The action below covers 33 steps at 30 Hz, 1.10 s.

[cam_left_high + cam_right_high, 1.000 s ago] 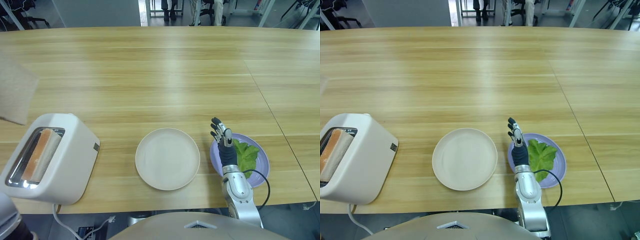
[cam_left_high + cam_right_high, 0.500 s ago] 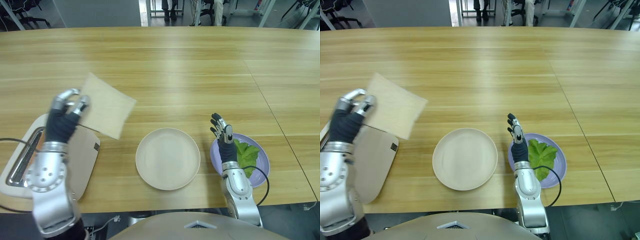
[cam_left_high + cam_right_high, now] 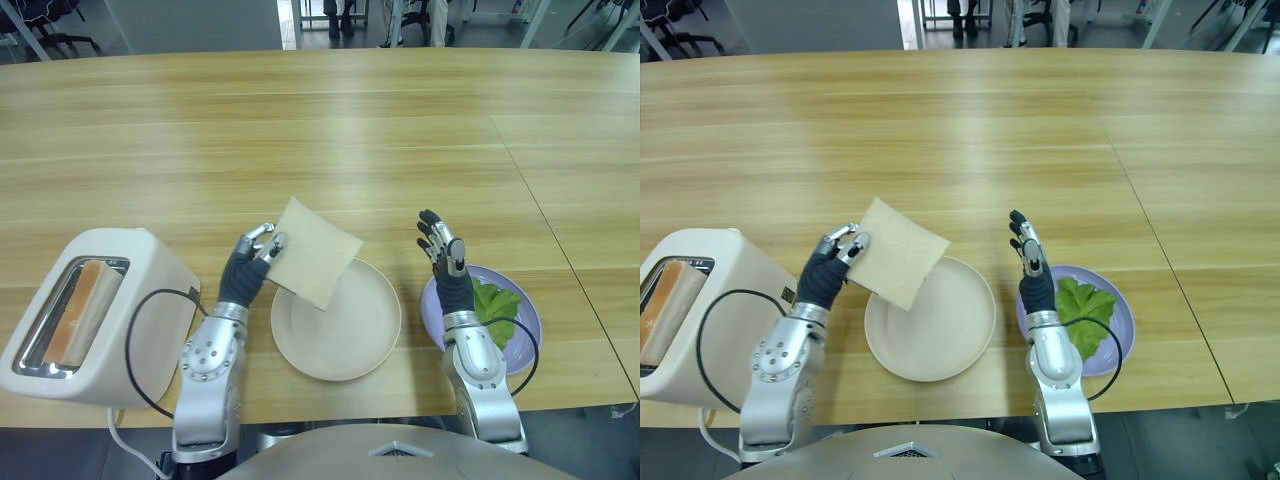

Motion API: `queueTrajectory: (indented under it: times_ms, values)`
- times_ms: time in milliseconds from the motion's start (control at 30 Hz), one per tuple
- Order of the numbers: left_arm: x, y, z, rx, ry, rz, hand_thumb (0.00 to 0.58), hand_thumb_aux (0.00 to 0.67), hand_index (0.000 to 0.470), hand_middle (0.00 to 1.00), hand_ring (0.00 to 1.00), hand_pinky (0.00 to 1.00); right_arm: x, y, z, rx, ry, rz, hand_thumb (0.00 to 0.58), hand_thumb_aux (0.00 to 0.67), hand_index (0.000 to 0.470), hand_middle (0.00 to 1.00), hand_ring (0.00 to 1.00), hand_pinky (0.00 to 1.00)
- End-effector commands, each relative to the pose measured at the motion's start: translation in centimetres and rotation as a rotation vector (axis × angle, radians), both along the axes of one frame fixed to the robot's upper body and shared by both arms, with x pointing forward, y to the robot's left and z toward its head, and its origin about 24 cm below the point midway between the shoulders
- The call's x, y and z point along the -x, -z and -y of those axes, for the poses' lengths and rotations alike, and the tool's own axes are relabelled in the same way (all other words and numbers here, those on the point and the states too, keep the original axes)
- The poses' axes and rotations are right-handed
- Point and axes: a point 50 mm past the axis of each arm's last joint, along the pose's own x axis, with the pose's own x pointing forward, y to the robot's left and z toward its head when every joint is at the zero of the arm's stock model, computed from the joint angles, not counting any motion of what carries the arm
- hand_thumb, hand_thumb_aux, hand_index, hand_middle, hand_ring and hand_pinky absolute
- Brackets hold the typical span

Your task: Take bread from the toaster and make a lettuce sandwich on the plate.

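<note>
Left hand: your left hand [image 3: 247, 268] sits just off the cream plate's 9 o'clock rim, and its fingers [image 3: 262, 243] are pinched on the left edge of a bread slice.
Bread slice: the pale square bread slice [image 3: 318, 250] hangs tilted over the plate's 11 o'clock edge, with its low corner above the plate's inside. Honestly can't tell if it's touching the plate.
Plate: the round cream plate [image 3: 352, 335] is close to the near edge of the table, pretty much dead centre in front of you.
Toaster: the white toaster [image 3: 140, 310] is at 9 o'clock from the plate, on the far side of your left arm. A second slice [image 3: 85, 308] stands in its slot, crust side up.
Right hand: your right hand [image 3: 447, 268] stands upright between the cream plate and the purple plate, right at the purple one's 9 o'clock rim. Its fingers are straight and spread wide, and it's holding nothing.
Lettuce: the green lettuce leaf [image 3: 497, 312] lies on the small purple plate [image 3: 528, 338], at 3 o'clock from the cream plate and just beside your right hand.
Table: a long light wooden table [image 3: 300, 130] carries all of it.
</note>
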Motion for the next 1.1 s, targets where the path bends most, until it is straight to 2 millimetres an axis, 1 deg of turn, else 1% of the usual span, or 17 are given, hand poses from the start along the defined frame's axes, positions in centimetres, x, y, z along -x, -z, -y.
queueTrajectory:
  times_ms: [33, 200, 300, 433, 533, 633, 733, 867, 1000, 1100]
  values:
    - [0.3, 2.1, 1.1, 0.012, -0.009, -0.057, 0.580, 0.670, 0.460, 1.00, 1.00, 1.00, -0.2, -0.3, 0.0, -0.002, -0.017, 0.005, 0.000, 0.000, 0.000, 0.00, 0.00, 0.00]
    - [0.8, 4.5, 2.3, 0.055, -0.039, -0.124, 0.580, 0.670, 0.460, 1.00, 1.00, 1.00, -0.3, -0.4, 0.0, 0.000, -0.031, 0.007, 0.000, 0.000, 0.000, 0.00, 0.00, 0.00]
    - [1.2, 5.6, 3.1, 0.065, -0.062, -0.159, 0.580, 0.670, 0.460, 1.00, 1.00, 1.00, -0.4, -0.4, 0.0, 0.000, -0.045, 0.004, 0.000, 0.000, 0.000, 0.00, 0.00, 0.00]
    - [1.9, 5.9, 3.7, 0.075, -0.110, -0.168, 0.580, 0.670, 0.460, 1.00, 1.00, 1.00, -0.4, -0.2, -0.1, 0.000, -0.059, -0.007, 0.000, 0.000, 0.000, 0.00, 0.00, 0.00]
    - [2.0, 6.0, 3.9, 0.071, -0.128, -0.162, 0.580, 0.670, 0.460, 1.00, 1.00, 1.00, -0.4, -0.1, 0.0, -0.003, -0.058, -0.014, 0.000, 0.000, 0.000, 0.00, 0.00, 0.00]
    - [2.1, 6.5, 4.3, 0.055, -0.127, -0.180, 0.580, 0.670, 0.460, 1.00, 1.00, 1.00, -0.4, -0.1, 0.0, -0.004, -0.059, -0.013, 0.000, 0.000, 0.000, 0.00, 0.00, 0.00]
    - [2.2, 7.0, 4.8, 0.044, -0.118, -0.205, 0.580, 0.670, 0.460, 1.00, 1.00, 1.00, -0.4, -0.2, -0.1, -0.004, -0.066, -0.012, 0.000, 0.000, 0.000, 0.00, 0.00, 0.00]
    - [2.4, 7.0, 5.3, -0.002, -0.071, -0.208, 0.580, 0.670, 0.460, 1.00, 1.00, 1.00, -0.4, -0.2, -0.1, -0.006, -0.070, -0.012, 0.000, 0.000, 0.000, 0.00, 0.00, 0.00]
    - [2.8, 7.5, 5.5, -0.069, -0.032, -0.235, 0.580, 0.670, 0.460, 1.00, 1.00, 1.00, -0.4, -0.2, -0.1, -0.005, -0.072, -0.013, 0.000, 0.000, 0.000, 0.00, 0.00, 0.00]
    - [2.9, 7.4, 5.4, -0.091, -0.025, -0.236, 0.580, 0.670, 0.460, 1.00, 1.00, 1.00, -0.5, -0.1, -0.1, -0.006, -0.076, -0.017, 0.000, 0.000, 0.000, 0.00, 0.00, 0.00]
